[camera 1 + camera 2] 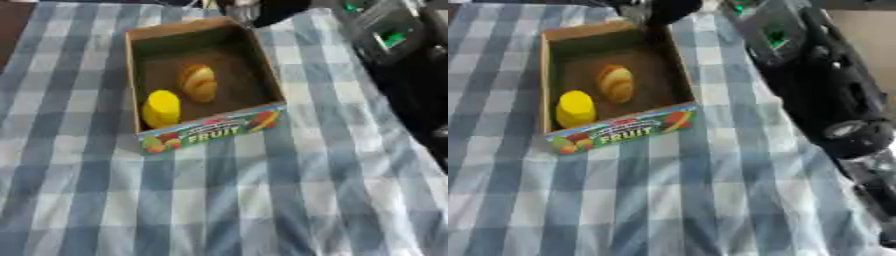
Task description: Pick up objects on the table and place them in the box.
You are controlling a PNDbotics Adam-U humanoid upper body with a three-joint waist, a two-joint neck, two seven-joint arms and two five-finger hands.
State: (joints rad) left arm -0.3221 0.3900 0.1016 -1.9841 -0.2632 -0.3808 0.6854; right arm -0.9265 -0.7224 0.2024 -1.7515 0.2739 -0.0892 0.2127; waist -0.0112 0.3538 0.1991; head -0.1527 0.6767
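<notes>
Fruit box (210,131) sitting on the checked cloth with two things already in it

The cardboard box is open-topped, with a printed front panel that reads FRUIT — it's on the blue and white checked tablecloth (262,200), toward the far side and a bit askew. Inside there's a yellow object (161,108) tucked in the near left corner against the front wall, and an orange-tan rounded object (199,82) more toward the middle of the box floor, just beside the yellow one but I can't tell if they touch. The robot's right arm (833,100) runs down the right edge, black with silver joints, off to the side of the box — its hand isn't visible, so no way to tell what the fingers are doing
</notes>
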